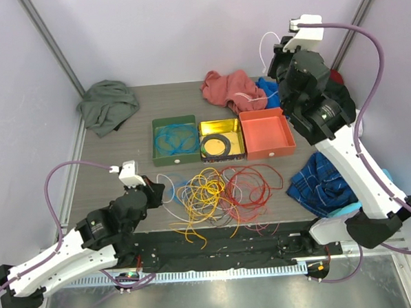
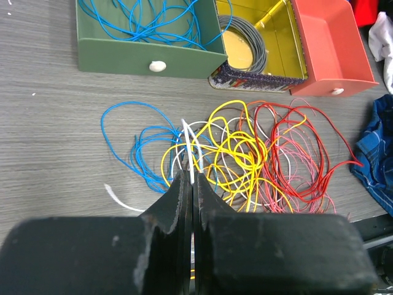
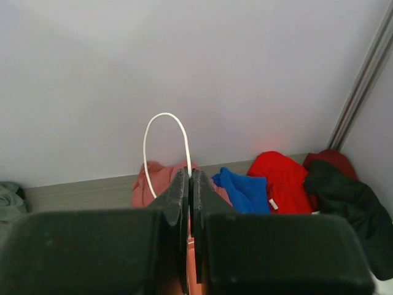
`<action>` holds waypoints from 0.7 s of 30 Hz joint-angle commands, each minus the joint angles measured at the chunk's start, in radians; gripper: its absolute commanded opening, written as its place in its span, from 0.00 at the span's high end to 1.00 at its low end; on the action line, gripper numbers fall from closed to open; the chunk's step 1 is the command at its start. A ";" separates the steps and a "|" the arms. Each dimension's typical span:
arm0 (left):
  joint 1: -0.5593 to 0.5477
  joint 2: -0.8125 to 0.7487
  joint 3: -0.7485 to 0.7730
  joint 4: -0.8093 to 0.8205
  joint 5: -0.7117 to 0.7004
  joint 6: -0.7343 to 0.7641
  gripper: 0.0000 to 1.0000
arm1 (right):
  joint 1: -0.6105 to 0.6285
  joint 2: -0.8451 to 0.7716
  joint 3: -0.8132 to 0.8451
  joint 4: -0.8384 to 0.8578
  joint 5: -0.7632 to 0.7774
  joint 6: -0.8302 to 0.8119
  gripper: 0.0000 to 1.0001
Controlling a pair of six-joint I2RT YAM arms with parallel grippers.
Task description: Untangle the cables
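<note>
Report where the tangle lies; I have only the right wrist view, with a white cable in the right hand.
Observer: The cables lie in a loose heap on the table, in front of the green box, yellow tin and red box.
Operator: Give the left hand's state.
Observer: The left hand is shut on a white cable near the heap's left side.
Operator: Say whether any is boxed.
Observer: Blue cable lies inside the green box.
</note>
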 commanded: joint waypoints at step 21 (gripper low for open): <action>0.001 0.002 0.015 0.057 -0.011 0.032 1.00 | -0.226 0.001 -0.459 0.196 -0.263 0.266 0.99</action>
